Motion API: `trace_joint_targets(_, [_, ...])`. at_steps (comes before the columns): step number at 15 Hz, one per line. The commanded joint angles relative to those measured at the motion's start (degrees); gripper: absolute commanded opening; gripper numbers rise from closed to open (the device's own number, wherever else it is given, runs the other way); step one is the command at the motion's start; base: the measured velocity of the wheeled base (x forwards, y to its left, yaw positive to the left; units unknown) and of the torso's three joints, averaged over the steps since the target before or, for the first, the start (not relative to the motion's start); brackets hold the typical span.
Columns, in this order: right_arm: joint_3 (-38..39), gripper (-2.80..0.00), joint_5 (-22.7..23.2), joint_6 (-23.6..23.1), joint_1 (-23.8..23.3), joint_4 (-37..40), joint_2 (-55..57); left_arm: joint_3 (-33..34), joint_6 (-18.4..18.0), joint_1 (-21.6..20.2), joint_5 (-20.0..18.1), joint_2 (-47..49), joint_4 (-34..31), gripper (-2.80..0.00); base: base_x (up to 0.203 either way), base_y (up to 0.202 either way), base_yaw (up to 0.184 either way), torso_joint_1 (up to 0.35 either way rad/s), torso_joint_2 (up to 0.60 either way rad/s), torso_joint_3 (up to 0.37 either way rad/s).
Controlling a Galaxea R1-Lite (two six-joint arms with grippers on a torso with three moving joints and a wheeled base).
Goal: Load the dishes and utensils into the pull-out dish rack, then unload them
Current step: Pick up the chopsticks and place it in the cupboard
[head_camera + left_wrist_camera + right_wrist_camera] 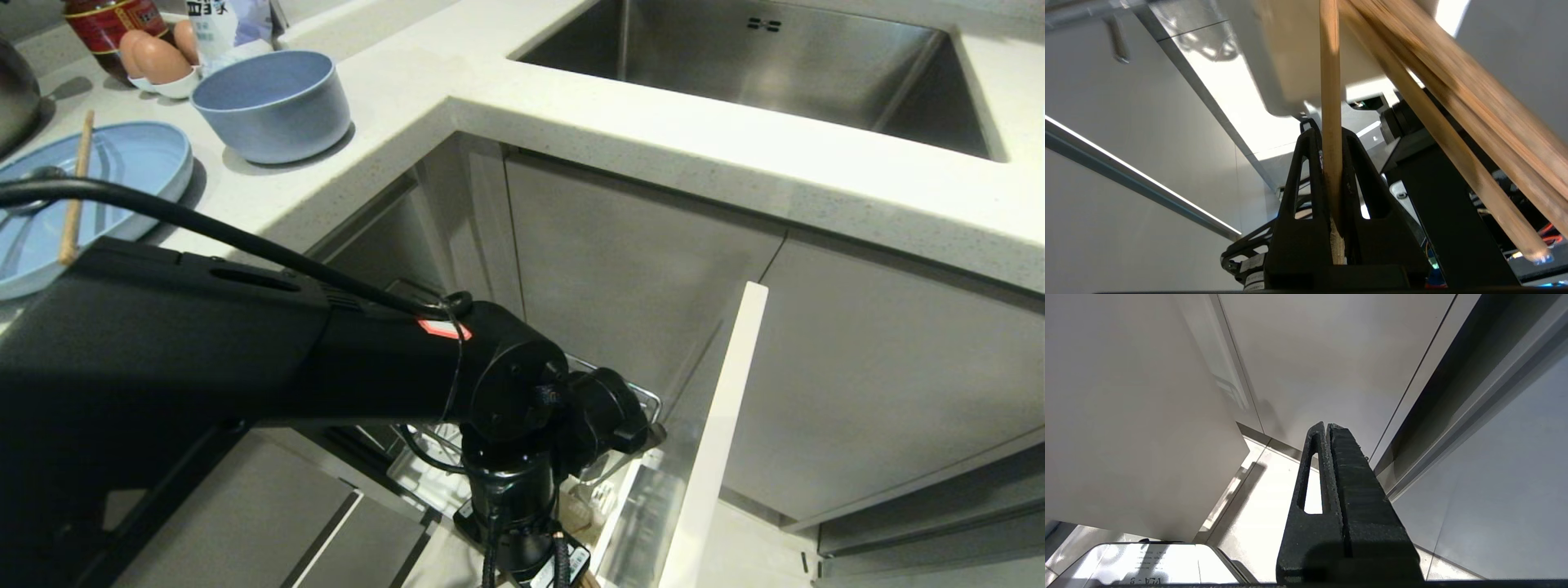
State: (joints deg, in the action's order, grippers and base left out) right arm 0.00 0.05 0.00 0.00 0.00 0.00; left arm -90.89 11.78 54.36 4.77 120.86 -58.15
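One wooden chopstick (1330,102) pinched upright in the left claw (1331,163), down inside the pulled-out dish rack (645,400) behind its white front panel (718,441). Other chopstick (75,192) lying across the pale blue divided plate (139,159) on the surface (620,139), beside the blue bowl (273,102). Eggs (155,59) behind the bowl. Right claw (1329,428) pressed together, empty, near cabinet doors.

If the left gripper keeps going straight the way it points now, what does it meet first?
Probably the pull-out dish rack. The left gripper, shut on a chopstick, points down toward the rack's white caddy, the nearest thing beyond its fingertips in the left wrist view. Depth is unclear, and the chopstick's tip would arrive first.
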Motion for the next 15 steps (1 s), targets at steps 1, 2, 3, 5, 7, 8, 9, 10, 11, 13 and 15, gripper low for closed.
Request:
trace_joint_targets(1, [0.0, -2.8, 0.0, 0.0, 0.0, 0.0, 0.0, -0.3, 0.1, -0.3, 0.1, 0.6, -0.3, -2.8, 0.0, 0.0, 0.0, 0.0, 0.0, 0.0])
trace_joint_targets(2, [0.0, -2.8, 0.0, 0.0, 0.0, 0.0, 0.0, -0.5, 0.1, -0.5, 0.1, 0.6, -0.3, -2.8, 0.0, 0.0, 0.0, 0.0, 0.0, 0.0])
trace_joint_targets(3, [0.0, -2.8, 0.0, 0.0, 0.0, 0.0, 0.0, -0.5, 0.1, -0.5, 0.1, 0.6, -0.3, -2.8, 0.0, 0.0, 0.0, 0.0, 0.0, 0.0])
trace_joint_targets(5, [0.0, -2.8, 0.0, 0.0, 0.0, 0.0, 0.0, -0.6, -0.1, -0.7, 0.1, 0.6, -0.4, 0.0, 0.0, 0.0, 0.0, 0.0, 0.0, 0.0])
trace_joint_targets(7, [0.0, -2.8, 0.0, 0.0, 0.0, 0.0, 0.0, -0.7, 0.0, -0.7, 0.1, 0.3, -0.4, 0.0, 0.0, 0.0, 0.0, 0.0, 0.0, 0.0])
trace_joint_targets(8, [0.0, -2.8, 0.0, 0.0, 0.0, 0.0, 0.0, -0.7, 0.0, -0.7, 0.1, 0.2, -0.4, 0.0, 0.0, 0.0, 0.0, 0.0, 0.0, 0.0])
trace_joint_targets(9, [0.0, -2.8, 0.0, 0.0, 0.0, 0.0, 0.0, -0.7, 0.1, -0.7, 0.1, 0.0, -0.5, 0.0, 0.0, 0.0, 0.0, 0.0, 0.0, 0.0])
trace_joint_targets(10, [0.0, -2.8, 0.0, 0.0, 0.0, 0.0, 0.0, -0.7, 0.1, -0.7, 0.1, -0.5, -0.5, 0.0, 0.0, 0.0, 0.0, 0.0, 0.0, 0.0])
trace_joint_targets(11, [0.0, -2.8, 0.0, 0.0, 0.0, 0.0, 0.0, -0.7, 0.1, -0.7, 0.1, -1.1, -0.5, 0.0, 0.0, 0.0, 0.0, 0.0, 0.0, 0.0])
trace_joint_targets(13, [0.0, -2.8, 0.0, 0.0, 0.0, 0.0, 0.0, -0.6, 0.2, -0.7, 0.1, -3.2, -0.7, 0.0, 0.0, 0.0, 0.0, 0.0, 0.0, 0.0])
trace_joint_targets(15, [0.0, -2.8, 0.0, 0.0, 0.0, 0.0, 0.0, -0.5, 0.2, -0.6, 0.1, -6.0, -0.7, 0.0, 0.0, 0.0, 0.0, 0.0, 0.0, 0.0])
